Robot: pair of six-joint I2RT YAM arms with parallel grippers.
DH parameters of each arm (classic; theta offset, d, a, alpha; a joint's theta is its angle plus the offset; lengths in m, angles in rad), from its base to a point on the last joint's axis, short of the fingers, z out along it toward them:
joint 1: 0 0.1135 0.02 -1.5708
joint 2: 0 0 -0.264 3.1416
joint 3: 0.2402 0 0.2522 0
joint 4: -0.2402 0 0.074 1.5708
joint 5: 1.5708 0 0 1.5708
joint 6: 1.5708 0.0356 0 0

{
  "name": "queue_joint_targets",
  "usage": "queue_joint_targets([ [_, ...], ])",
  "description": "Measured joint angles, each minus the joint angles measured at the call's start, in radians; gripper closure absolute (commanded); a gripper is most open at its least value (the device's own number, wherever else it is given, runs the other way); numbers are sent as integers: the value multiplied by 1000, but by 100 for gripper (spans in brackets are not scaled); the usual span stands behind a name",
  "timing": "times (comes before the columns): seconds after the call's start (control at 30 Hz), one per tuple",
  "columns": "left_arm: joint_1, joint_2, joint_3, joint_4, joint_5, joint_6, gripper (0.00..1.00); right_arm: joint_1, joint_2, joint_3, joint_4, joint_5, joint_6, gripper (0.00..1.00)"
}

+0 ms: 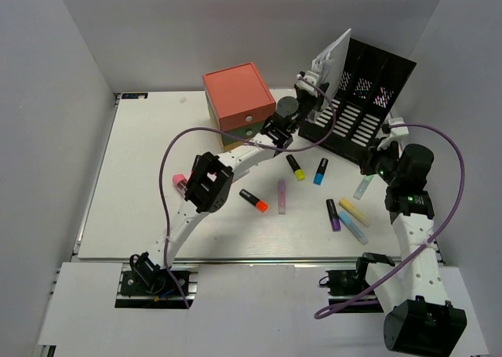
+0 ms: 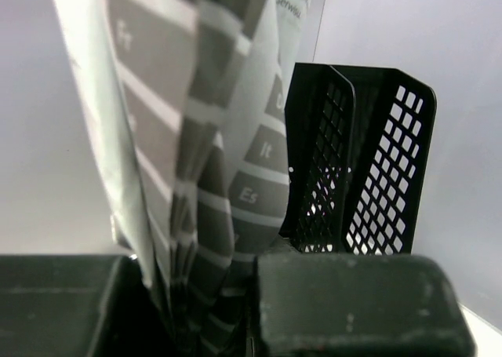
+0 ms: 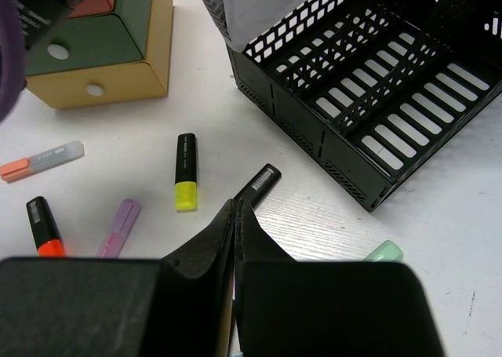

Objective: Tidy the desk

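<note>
The white desk holds several scattered highlighters: orange, lilac, yellow, blue and mint. My left gripper is shut on a stack of printed paper sheets, held upright at the left end of the black file organizer. In the left wrist view the sheets stand between my fingers, with the organizer to their right. My right gripper is shut and empty; in its wrist view it hovers over the blue highlighter.
A red-green-yellow drawer unit stands at the back middle, beside the left arm. Three more highlighters lie at the front right: purple, pale yellow, light blue. A pink one lies by the left arm's elbow. Grey walls enclose the desk.
</note>
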Motion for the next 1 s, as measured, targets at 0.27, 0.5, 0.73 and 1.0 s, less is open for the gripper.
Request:
queue_joint_targets([
  [0.27, -4, 32, 18, 87, -13, 2, 100, 0, -1, -13, 14, -10, 6, 100],
  [0.5, -4, 67, 45, 169, -40, 0, 100, 0, -2, -13, 17, -26, 6, 100],
  [0.73, -6, 97, 45, 186, -37, -25, 100, 0, -2, -18, 22, -30, 6, 100],
  [1.0, -10, 129, 52, 190, -38, -49, 100, 0, -2, -28, 24, -34, 6, 100],
])
